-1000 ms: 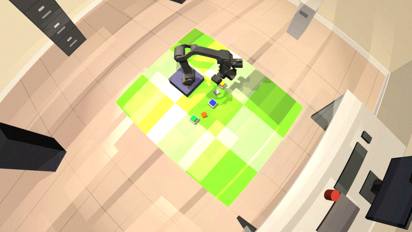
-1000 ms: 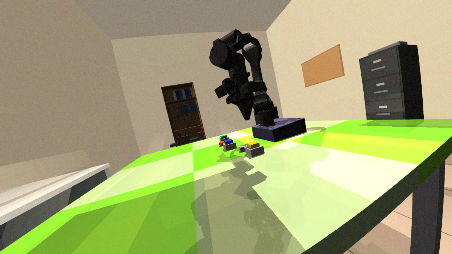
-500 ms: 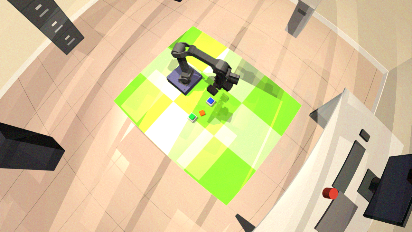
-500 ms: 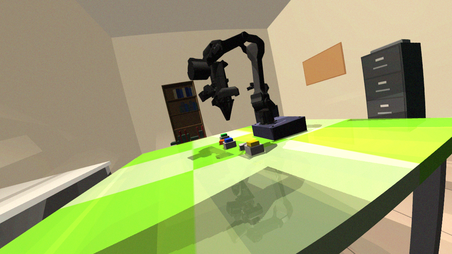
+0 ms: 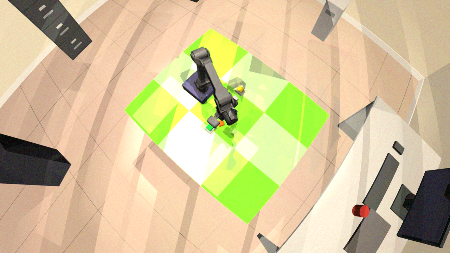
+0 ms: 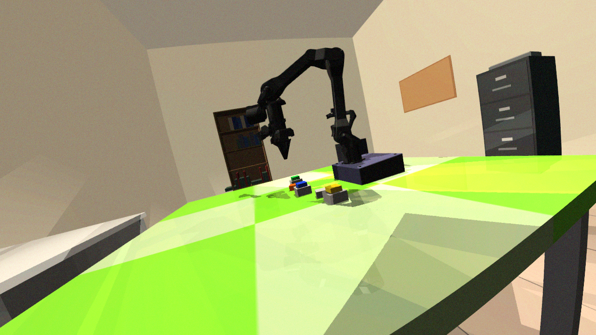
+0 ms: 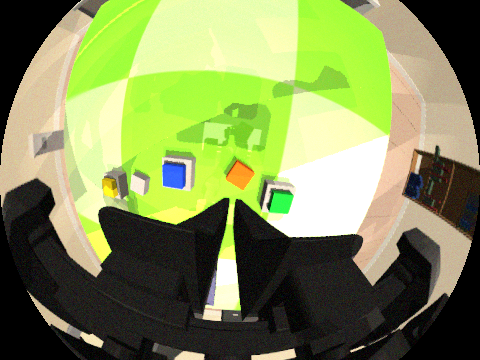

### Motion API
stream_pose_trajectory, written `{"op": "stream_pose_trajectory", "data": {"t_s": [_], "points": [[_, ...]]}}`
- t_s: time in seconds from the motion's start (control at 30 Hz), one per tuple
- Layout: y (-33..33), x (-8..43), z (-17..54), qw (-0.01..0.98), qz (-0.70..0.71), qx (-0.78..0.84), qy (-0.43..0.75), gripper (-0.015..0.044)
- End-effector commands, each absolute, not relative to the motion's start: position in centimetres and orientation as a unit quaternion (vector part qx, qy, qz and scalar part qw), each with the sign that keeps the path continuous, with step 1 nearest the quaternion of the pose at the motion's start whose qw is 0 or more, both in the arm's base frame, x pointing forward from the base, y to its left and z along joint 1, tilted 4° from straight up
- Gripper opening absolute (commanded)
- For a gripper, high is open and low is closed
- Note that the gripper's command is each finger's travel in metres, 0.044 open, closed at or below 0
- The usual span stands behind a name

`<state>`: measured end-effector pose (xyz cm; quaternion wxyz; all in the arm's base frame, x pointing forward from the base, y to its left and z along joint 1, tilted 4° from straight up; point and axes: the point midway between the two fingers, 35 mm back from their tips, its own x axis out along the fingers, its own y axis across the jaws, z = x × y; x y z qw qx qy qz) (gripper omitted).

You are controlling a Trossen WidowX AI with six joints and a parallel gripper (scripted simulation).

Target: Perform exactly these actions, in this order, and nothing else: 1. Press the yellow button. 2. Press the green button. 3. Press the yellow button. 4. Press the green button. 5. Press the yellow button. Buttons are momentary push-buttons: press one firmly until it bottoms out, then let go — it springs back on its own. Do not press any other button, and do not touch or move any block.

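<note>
The yellow button (image 5: 240, 88) (image 6: 333, 188) (image 7: 109, 187) stands raised on its grey base, at the far left of the row in the wrist view. The green button (image 5: 210, 127) (image 6: 295, 177) (image 7: 281, 201) also stands raised on its base, at the right of that row. My gripper (image 6: 285, 158) (image 7: 231, 204) is shut with nothing between the fingers and points down, well above the table. In the wrist view its tips show just left of the green button and below the orange block. In the top view the arm hides the fingertips.
The orange block (image 5: 221, 123) (image 6: 292, 187) (image 7: 240, 174) lies beside the green button. The blue button (image 6: 301, 184) (image 7: 174, 175) stands between the orange block and the white block (image 5: 235, 98) (image 6: 320, 192) (image 7: 140, 183), which lies near the yellow button.
</note>
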<state>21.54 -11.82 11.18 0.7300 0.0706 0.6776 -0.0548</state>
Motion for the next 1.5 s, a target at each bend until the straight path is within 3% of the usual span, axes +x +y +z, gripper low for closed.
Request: {"op": "stream_pose_trajectory", "data": {"t_s": [0.0,0.23,0.47,1.47], "points": [[-15.4,19.4,11.0,0.729,-0.052,0.069,0.679,0.002],[-18.9,16.5,10.9,0.73,-0.053,0.067,0.678,0.002],[-18.8,16.9,5.0,0.73,-0.053,0.067,0.678,0.002],[-18.7,17.2,1.3,0.73,-0.053,0.067,0.678,0.002]]}}
